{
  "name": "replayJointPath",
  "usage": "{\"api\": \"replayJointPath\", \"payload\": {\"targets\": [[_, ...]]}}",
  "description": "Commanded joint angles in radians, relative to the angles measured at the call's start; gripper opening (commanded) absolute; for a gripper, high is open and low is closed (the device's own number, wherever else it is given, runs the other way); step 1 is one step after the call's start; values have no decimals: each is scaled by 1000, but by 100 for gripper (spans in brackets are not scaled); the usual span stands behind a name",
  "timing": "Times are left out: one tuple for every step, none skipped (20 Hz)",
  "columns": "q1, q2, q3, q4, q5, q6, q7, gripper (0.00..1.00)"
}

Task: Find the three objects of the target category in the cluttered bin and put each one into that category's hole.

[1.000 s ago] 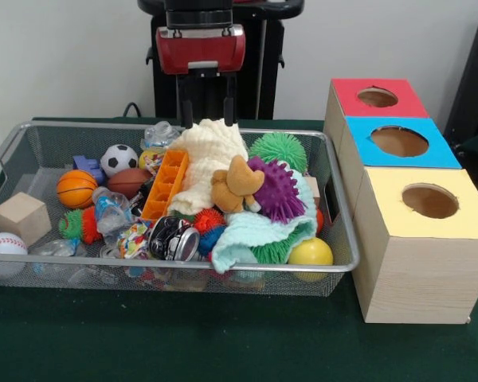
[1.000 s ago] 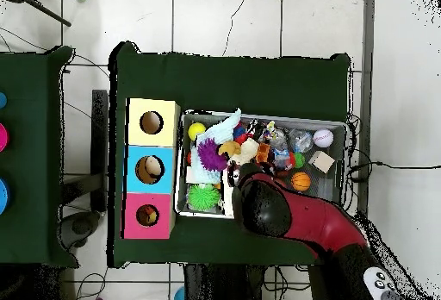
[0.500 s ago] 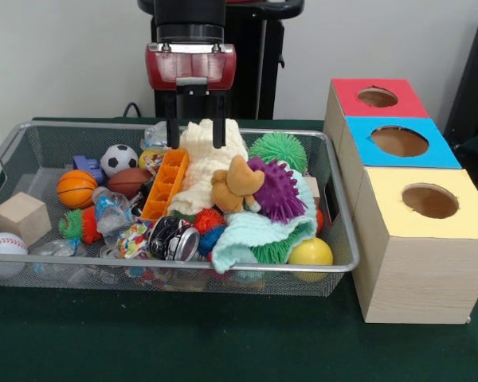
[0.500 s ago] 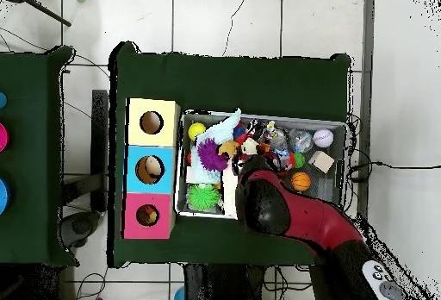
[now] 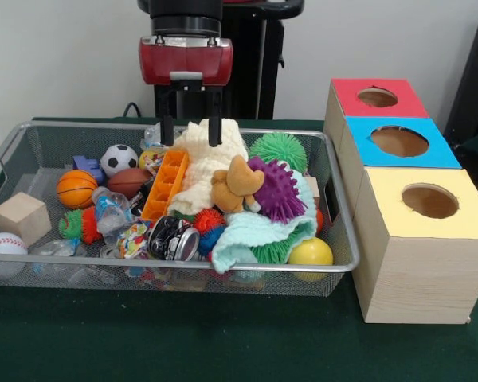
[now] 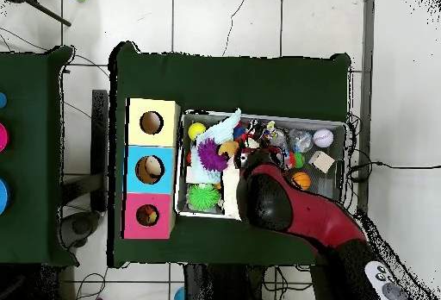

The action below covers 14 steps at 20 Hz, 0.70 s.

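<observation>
My gripper point(image 5: 190, 137) hangs open over the back of the wire bin point(image 5: 344, 215), its two fingers straddling the top of a cream cloth point(image 5: 209, 153) with nothing held. An orange tray point(image 5: 165, 185) leans just left of the cloth. A tan plush toy point(image 5: 236, 183), a purple spiky ball point(image 5: 277, 189) and a green spiky ball point(image 5: 279, 148) lie to its right. A soccer ball point(image 5: 119, 158), basketball point(image 5: 76, 188), brown football point(image 5: 128, 181) and baseball point(image 5: 4, 243) sit in the left half. In the overhead view the arm point(image 6: 269, 200) hides the bin's middle.
Three boxes with round holes stand right of the bin: red point(image 5: 378, 97), blue point(image 5: 399, 141), yellow point(image 5: 430, 200). A wooden block point(image 5: 21, 216), a yellow ball point(image 5: 310, 252), a mint cloth point(image 5: 263, 231) and small clutter fill the bin's front.
The gripper has shifted left in the front view, from over the cloth's right part to straddling its top. It stays open and nothing in the bin has moved.
</observation>
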Motion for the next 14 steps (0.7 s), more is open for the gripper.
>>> {"api": "replayJointPath", "payload": {"targets": [[87,-55,-36,-85,117,189,220,100],[104,-54,-49,-92,125,201,220,100],[117,-47,-59,-98,130,216,215,100],[130,-37,-68,-99,132,220,211,100],[145,-27,-78,-102,127,219,203,100],[158,-18,-83,-102,123,208,198,100],[176,-8,-93,-107,117,212,190,100],[194,0,-101,-112,108,211,181,100],[211,6,-108,-115,106,208,181,100],[228,13,-116,-121,104,209,181,100],[242,20,-121,-122,104,203,185,100],[253,28,-125,-128,108,200,190,100],[261,36,-128,-130,109,190,192,100],[265,45,-128,-136,108,186,189,100]]}}
